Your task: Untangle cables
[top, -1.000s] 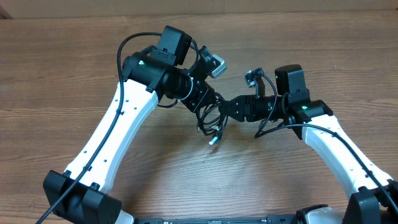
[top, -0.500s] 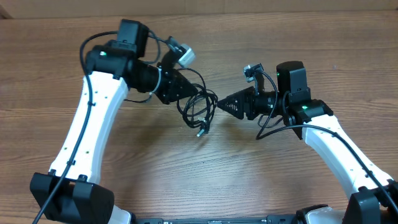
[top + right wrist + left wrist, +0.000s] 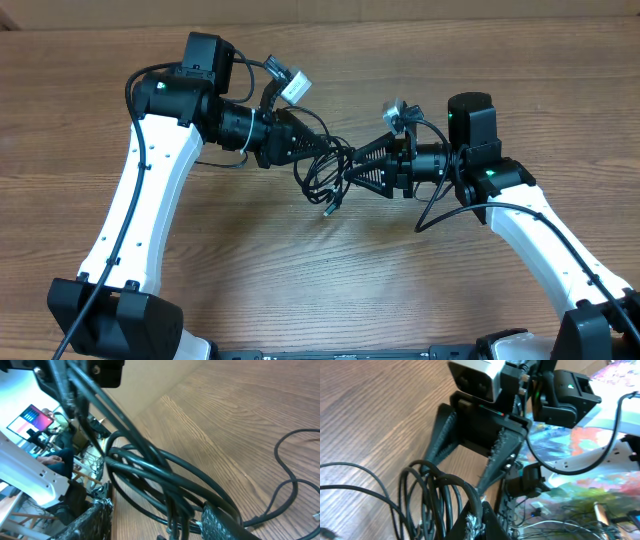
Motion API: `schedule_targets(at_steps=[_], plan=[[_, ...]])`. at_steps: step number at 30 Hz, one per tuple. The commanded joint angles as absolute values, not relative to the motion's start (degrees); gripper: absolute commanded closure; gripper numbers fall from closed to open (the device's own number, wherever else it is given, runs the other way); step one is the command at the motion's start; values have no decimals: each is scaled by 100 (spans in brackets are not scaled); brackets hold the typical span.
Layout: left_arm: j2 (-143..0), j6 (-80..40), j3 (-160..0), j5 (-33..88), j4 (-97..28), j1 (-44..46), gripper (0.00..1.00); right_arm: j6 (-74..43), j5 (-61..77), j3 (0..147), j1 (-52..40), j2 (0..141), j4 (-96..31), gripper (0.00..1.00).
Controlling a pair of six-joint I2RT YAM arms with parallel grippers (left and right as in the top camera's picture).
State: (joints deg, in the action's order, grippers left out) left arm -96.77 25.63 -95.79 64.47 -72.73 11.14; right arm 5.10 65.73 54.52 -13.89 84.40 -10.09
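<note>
Between the two grippers: the cables (image 3: 318,186) are hanging as a small bundle of thin black loops, over the wooden table (image 3: 300,290) near its middle.
Left gripper (image 3: 330,155): it is reaching in from the left and pinching the top of the bundle, with its fingers closed together on the strands. In its own wrist view the loops are bunching up right against one dark fingertip (image 3: 475,520).
Right gripper (image 3: 352,170): it is pointing leftward at the bundle with its jaws spread wide, and it is gripping nothing.
Right wrist view: several strands are crossing the gap between the spread fingers (image 3: 222,520). One strand is passing just beside that finger, but whether it is touching cannot be told.
Plug (image 3: 328,210): one silvery tip is dangling below the loops on the near side of the bundle. Whether it is resting on the wood or hanging just above it cannot be told.
Loose strand (image 3: 350,467): one thin cord is trailing away from the loops over the wood grain, apart from both grippers.
</note>
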Motion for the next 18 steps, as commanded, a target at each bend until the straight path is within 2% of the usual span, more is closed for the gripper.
schedule_targets(at_steps=[1, 5, 8, 10, 15, 18], plan=[[-9522, 2703, -9686, 6842, -7411, 998, 96, 607, 6187, 5478, -1347, 8433, -969, 44], [-9522, 2722, -9686, 6845, -7644, 805, 96, 604, 5760, 5478, -1199, 8433, -974, 49], [-9522, 2724, -9686, 6711, -7784, 701, 96, 598, 5704, 5476, -1020, 8436, -974, 57], [-9524, 2724, -9686, 6678, -7870, 666, 96, 556, 5710, 5476, -958, 8436, -974, 58], [-9522, 2735, -9686, 6893, -7874, 738, 96, 655, 6661, 5478, -963, 8436, -917, 43], [-9522, 2842, -9686, 7050, -7887, 760, 96, 652, 6932, 5478, -963, 8436, -882, 41]])
